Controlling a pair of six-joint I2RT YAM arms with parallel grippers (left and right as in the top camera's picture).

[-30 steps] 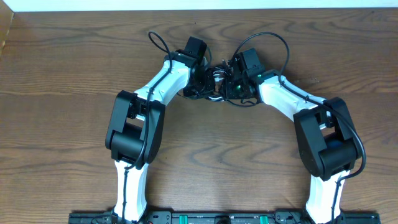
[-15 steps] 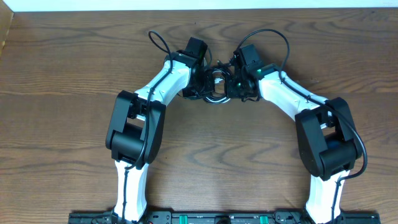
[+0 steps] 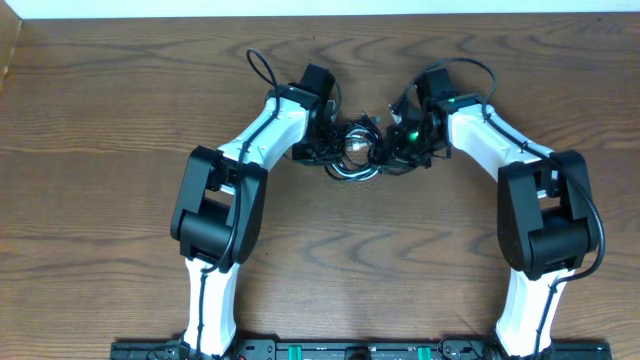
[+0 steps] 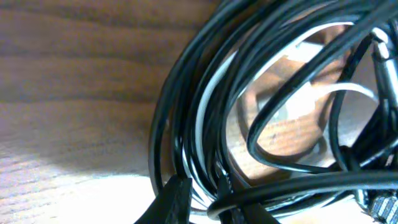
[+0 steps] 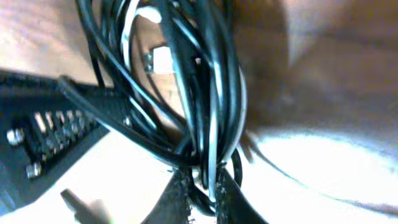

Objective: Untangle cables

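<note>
The cables (image 3: 355, 152) are a tangled bundle of black cords with a white one, stretched between my two grippers at the far middle of the table. My left gripper (image 3: 325, 140) is shut on the bundle's left side; the left wrist view shows its fingers (image 4: 205, 202) pinching black and white strands of the cables (image 4: 249, 112). My right gripper (image 3: 405, 140) is shut on the bundle's right side; the right wrist view shows its fingers (image 5: 204, 190) clamped on several strands of the cables (image 5: 205, 93). A small white plug end (image 5: 158, 59) shows inside the loops.
The wooden table (image 3: 100, 120) spreads around both arms. The thicker black arm wires loop above each wrist, one on the left (image 3: 262, 68) and one on the right (image 3: 470, 70). A pale wall edge (image 3: 320, 8) runs along the back.
My right gripper has moved right and slightly nearer, pulling the bundle wider. The left gripper has stayed nearly still. The cables now stretch out more between the two.
</note>
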